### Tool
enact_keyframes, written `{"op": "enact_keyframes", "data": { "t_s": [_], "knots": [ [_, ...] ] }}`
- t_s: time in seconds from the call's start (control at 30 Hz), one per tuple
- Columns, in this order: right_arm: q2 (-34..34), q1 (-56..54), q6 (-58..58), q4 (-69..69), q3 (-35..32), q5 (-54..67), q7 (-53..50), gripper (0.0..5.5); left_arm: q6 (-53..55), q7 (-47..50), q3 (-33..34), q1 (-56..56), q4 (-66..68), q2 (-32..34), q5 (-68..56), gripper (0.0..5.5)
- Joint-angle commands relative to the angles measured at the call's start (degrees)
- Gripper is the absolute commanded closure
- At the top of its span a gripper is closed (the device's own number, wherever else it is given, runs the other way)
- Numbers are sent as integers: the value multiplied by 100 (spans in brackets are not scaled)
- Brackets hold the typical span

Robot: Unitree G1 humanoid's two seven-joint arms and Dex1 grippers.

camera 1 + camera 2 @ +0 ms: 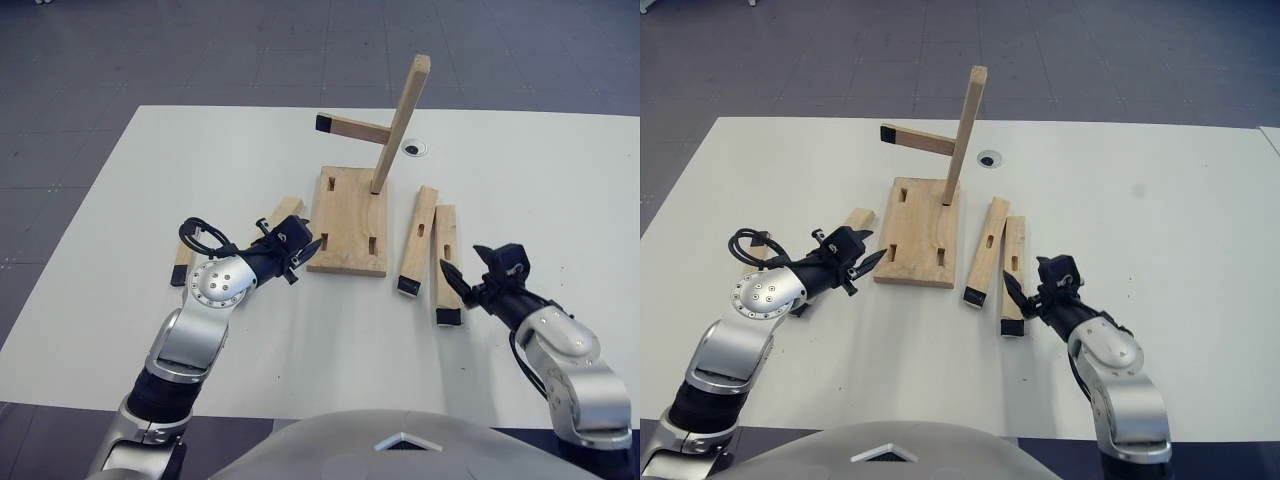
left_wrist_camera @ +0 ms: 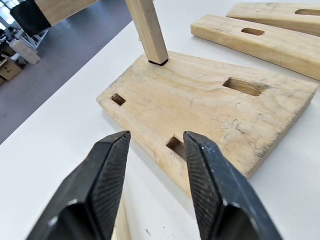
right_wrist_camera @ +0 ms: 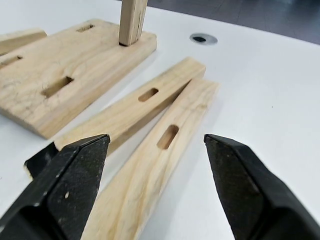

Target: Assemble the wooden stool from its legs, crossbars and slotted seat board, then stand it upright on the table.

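The slotted seat board point(image 1: 348, 220) lies flat mid-table. One leg point(image 1: 400, 125) stands upright in its far right slot, and a black-tipped crossbar point(image 1: 350, 127) sticks out from that leg to the left. Two loose legs point(image 1: 418, 240) point(image 1: 446, 262) lie side by side right of the board. Another leg point(image 1: 284, 212) lies left of the board, and a further piece point(image 1: 181, 265) rests beyond my left wrist. My left gripper point(image 1: 312, 250) is open, its tips at the board's near left edge point(image 2: 210, 105). My right gripper point(image 1: 465, 266) is open wide over the near end of the rightmost leg point(image 3: 160, 150).
A round cable hole point(image 1: 414, 148) sits in the white table point(image 1: 560, 190) just behind the upright leg. Bare tabletop stretches to the far left and far right. Dark floor lies beyond the table's far edge.
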Motion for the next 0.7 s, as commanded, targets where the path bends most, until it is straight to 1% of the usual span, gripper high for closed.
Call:
{"op": "enact_keyframes", "data": {
  "t_s": [0.03,0.3,0.4,0.57,0.7],
  "knots": [
    [-350,108,549,-243,45,82,119,201,90,70,72,179,-123,74,32,354],
    [-649,42,1415,-616,27,504,304,201,74,203,-27,319,-154,28,59,354],
    [-665,42,1727,-626,-36,722,350,201,63,205,-10,358,-153,56,40,354],
    [-991,-61,2040,-438,124,613,253,201,67,179,26,343,-104,80,6,354],
    [-937,-250,2123,-267,30,467,-50,201,51,168,30,283,-36,75,-4,354]
  ]
}}
